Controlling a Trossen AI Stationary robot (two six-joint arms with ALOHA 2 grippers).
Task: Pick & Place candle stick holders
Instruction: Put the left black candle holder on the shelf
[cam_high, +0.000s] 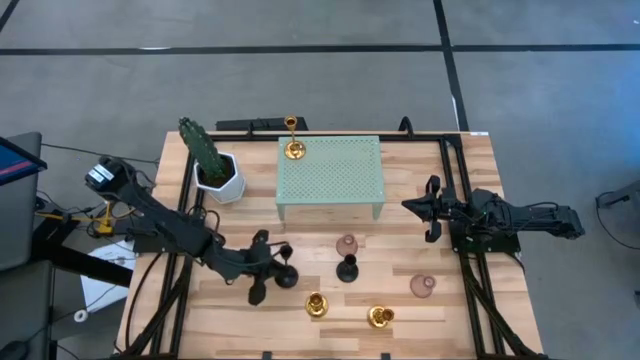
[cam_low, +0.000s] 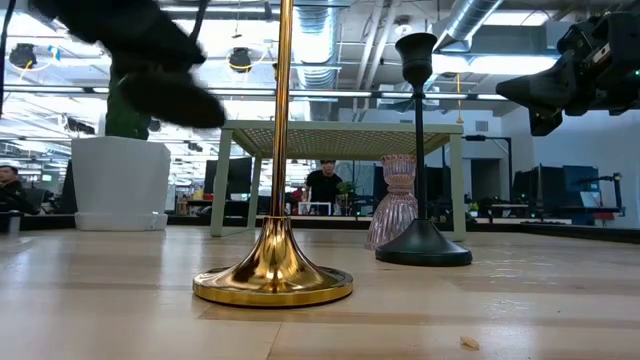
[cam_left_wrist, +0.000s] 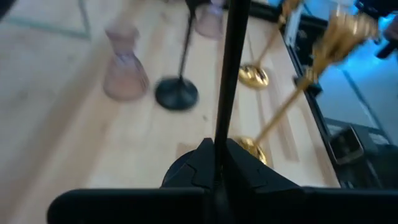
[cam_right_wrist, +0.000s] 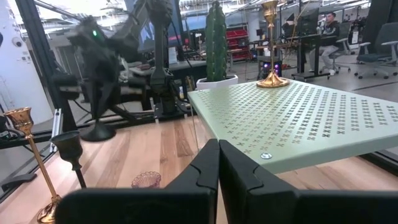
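One gold holder (cam_high: 293, 148) stands on the perforated stand (cam_high: 330, 180). My left claw (cam_high: 275, 262) is clamped on a black holder (cam_high: 286, 274); five more wait on the worktop (cam_high: 450, 320). My right claw (cam_high: 424, 208), fingers together, idles.

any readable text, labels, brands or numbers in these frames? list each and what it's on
None readable.
Candle stick holders: no markings visible.
Perforated stand, cactus pot: plain.
Left pincer, right pincer: no legible labels.
Room behind the table, low view: lights and screens, any signage too small to read.
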